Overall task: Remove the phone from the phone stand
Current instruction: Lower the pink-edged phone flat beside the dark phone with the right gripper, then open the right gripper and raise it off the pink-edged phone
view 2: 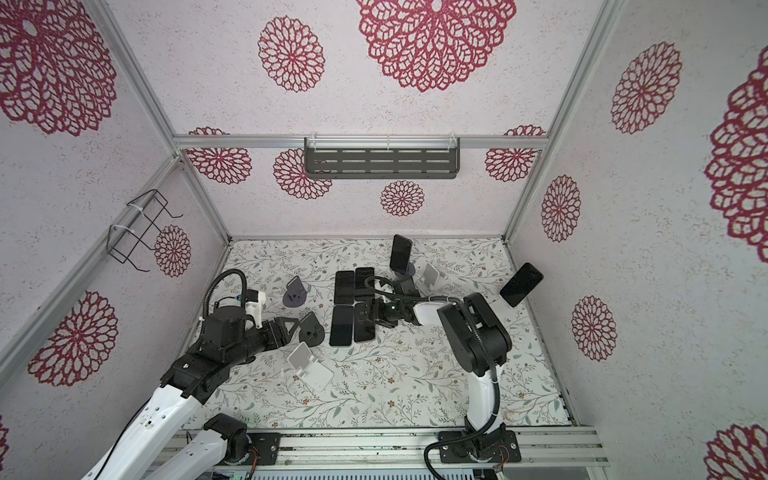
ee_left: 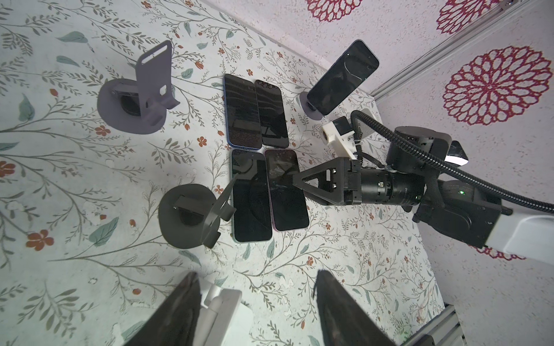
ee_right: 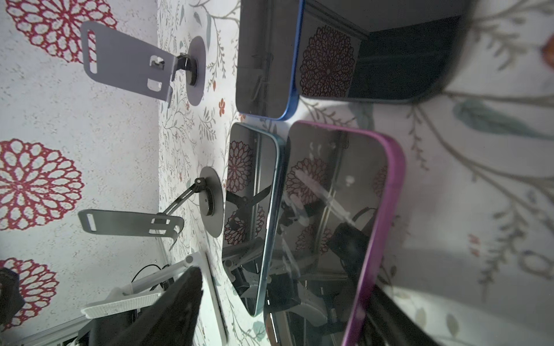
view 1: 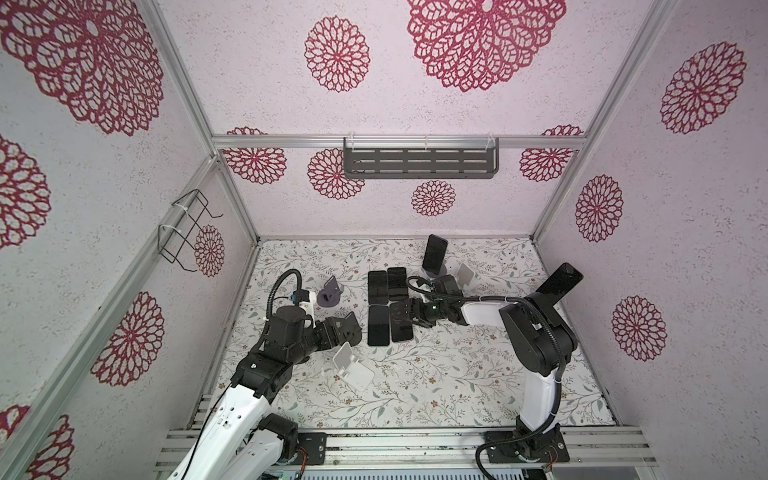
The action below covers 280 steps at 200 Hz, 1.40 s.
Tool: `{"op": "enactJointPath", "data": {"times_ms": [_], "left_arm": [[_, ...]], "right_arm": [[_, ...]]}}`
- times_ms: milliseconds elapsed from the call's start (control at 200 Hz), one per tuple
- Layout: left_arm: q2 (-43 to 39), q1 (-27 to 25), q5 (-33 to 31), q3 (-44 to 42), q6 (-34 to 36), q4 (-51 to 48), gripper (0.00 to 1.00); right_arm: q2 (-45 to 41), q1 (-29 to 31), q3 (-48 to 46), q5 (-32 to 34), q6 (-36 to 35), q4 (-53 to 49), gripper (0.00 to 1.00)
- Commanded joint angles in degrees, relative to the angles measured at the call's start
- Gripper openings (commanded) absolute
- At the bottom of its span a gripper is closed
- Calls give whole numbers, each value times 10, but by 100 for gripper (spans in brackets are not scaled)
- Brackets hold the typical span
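Observation:
Two dark phones still sit on stands. One phone (view 1: 434, 253) (view 2: 401, 251) (ee_left: 344, 75) leans on a round-based phone stand at the back, and another phone (view 1: 559, 282) (view 2: 521, 284) is propped by the right wall above my right arm. Several phones lie flat mid-table, among them a pink-edged phone (view 1: 401, 326) (ee_left: 286, 191) (ee_right: 335, 209). My right gripper (view 1: 405, 316) (view 2: 365, 316) (ee_right: 287, 287) hangs low over that pink-edged phone, open, its jaws straddling it. My left gripper (view 1: 334, 328) (view 2: 289, 328) (ee_left: 254, 275) is open and holds nothing.
Empty stands are scattered about: a grey-purple stand (view 1: 330, 293) (ee_left: 141, 96), a black stand (view 2: 311, 330) (ee_left: 192, 215) just ahead of my left gripper, a white stand (view 1: 349, 365) beneath it, and another white stand (view 1: 465, 274) behind my right gripper. Walls enclose the table.

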Motion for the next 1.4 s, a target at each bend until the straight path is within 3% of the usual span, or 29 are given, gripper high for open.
{"op": "enactJointPath", "data": {"times_ms": [0, 390, 811, 1061, 1396], "left_arm": [[-9, 0, -3, -6, -6, 10, 65], [0, 0, -9, 7, 6, 0, 65], [6, 1, -4, 8, 8, 4, 65], [15, 1, 1, 15, 8, 9, 65], [31, 0, 4, 25, 15, 15, 66]], "right_arm": [[-6, 3, -16, 46, -2, -45, 81], [-43, 20, -11, 138, -35, -138, 84], [-45, 34, -16, 134, -22, -119, 84], [-62, 34, -40, 111, 26, -63, 84], [-122, 32, -34, 215, -27, -123, 85]]}}
